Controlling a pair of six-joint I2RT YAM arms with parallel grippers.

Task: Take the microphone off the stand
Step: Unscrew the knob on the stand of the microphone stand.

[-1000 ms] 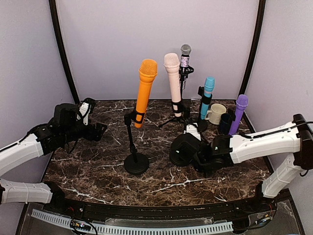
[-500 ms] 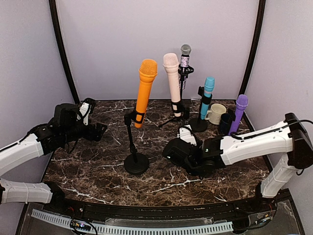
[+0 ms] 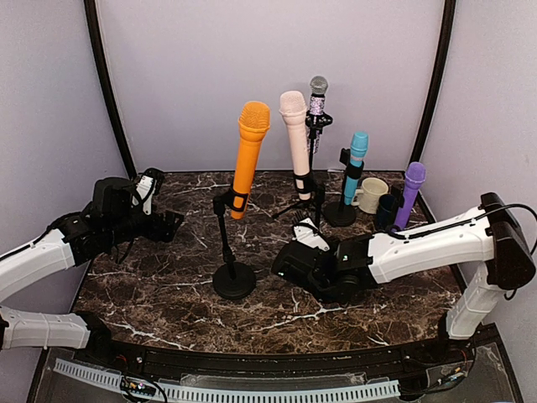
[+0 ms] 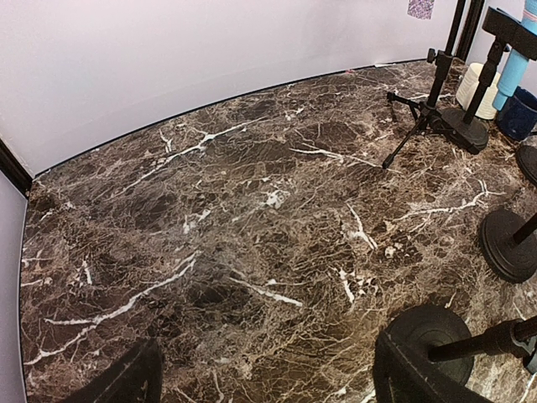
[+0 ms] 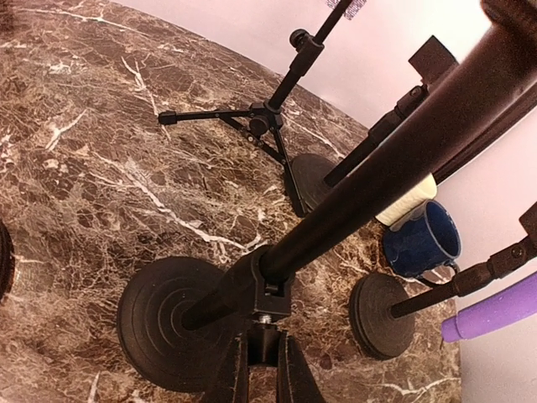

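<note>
Several microphones stand in black stands on the marble table (image 3: 168,277). An orange microphone (image 3: 249,159) is at centre and a pink microphone (image 3: 296,143) just right of it. My right gripper (image 3: 304,252) is low at the pink microphone's stand. In the right wrist view this gripper (image 5: 267,357) is shut on the small clamp knob (image 5: 267,342) of the pole (image 5: 377,185), just above the round base (image 5: 164,323). My left gripper (image 3: 159,222) hovers open at the far left, away from every stand; in the left wrist view this gripper (image 4: 267,348) holds nothing.
At the back right are a tripod stand (image 5: 260,122) with a silver-headed microphone (image 3: 318,92), a teal microphone (image 3: 356,164), a purple microphone (image 3: 409,193), a white cup (image 3: 372,193) and a blue cup (image 5: 424,243). The orange microphone's round base (image 3: 234,280) sits left of my right gripper.
My right arm has swung left along the table and now covers the round base that showed beside it before. The microphones and my left arm have not moved.
</note>
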